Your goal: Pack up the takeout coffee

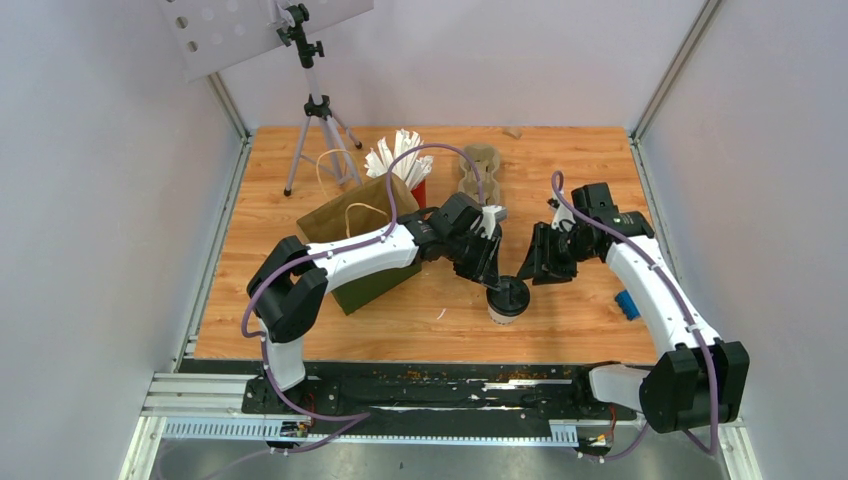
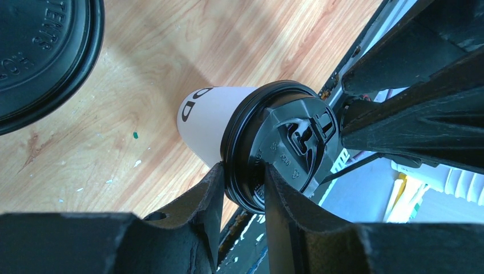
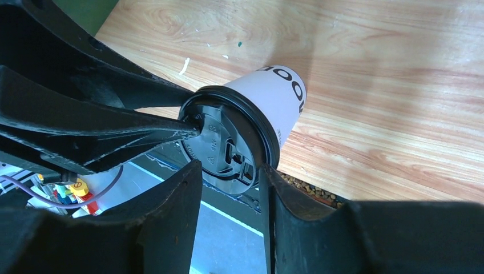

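Note:
One takeout coffee cup (image 1: 507, 300), white with a black lid, is at the table's front centre. My left gripper (image 1: 493, 278) is shut on its lid rim: in the left wrist view the fingers (image 2: 211, 188) pinch the lid edge of the cup (image 2: 211, 117). My right gripper (image 1: 528, 272) is open just right of it. In the right wrist view its fingertips (image 3: 194, 171) stand at the near edge of the lid of the same cup (image 3: 274, 94), without pinching it. A second black lid (image 2: 40, 51) shows at the upper left of the left wrist view; the left arm hides that cup in the top view.
A brown paper bag (image 1: 355, 215) with handles lies left of centre, its outer side green. Behind it are a red cup of white straws (image 1: 400, 160), a beige pulp tray (image 1: 480, 170) and a tripod (image 1: 318, 120). A small blue item (image 1: 627, 303) lies by the right arm.

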Tool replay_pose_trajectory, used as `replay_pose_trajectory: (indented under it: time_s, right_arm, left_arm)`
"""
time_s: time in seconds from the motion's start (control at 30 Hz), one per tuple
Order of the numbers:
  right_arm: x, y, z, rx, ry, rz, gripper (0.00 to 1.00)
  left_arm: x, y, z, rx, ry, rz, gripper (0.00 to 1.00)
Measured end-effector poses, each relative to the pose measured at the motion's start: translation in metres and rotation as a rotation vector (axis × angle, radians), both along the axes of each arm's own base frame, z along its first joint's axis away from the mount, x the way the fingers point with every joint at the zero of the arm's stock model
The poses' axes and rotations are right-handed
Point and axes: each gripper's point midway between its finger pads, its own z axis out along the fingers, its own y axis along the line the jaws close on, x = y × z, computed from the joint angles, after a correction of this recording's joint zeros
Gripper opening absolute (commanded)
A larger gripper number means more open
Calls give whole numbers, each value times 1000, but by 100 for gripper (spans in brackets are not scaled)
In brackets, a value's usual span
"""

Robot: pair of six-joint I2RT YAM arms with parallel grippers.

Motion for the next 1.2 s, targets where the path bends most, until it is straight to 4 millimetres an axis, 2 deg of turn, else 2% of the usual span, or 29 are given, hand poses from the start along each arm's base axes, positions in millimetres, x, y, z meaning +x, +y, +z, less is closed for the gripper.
replay_pose_trajectory:
  time_s: [0.13,0.4,0.67,1.0,1.07,1.2]
  right_arm:
    - [-5,-1,-9,-5,24,0,34]
    - [-23,-2,-39,-8,109,-15,23]
    - [-25,2,-44,58,65,-60,19]
    - [-27,9,-48,137,52,-97,19]
    - [-27,8,-47,134,55,-100,22]
    - [-27,5,-42,105,74,-111,36]
  left_arm:
    - [0,0,0,0,2,1,37]
    - [0,0,0,0,3,2,36]
    - [-1,0,-4,-16,19,2,34]
    - [-1,4,-5,-56,24,6,34]
    - [0,3,-4,-55,25,6,34]
    - [8,-6,-2,-46,32,4,36]
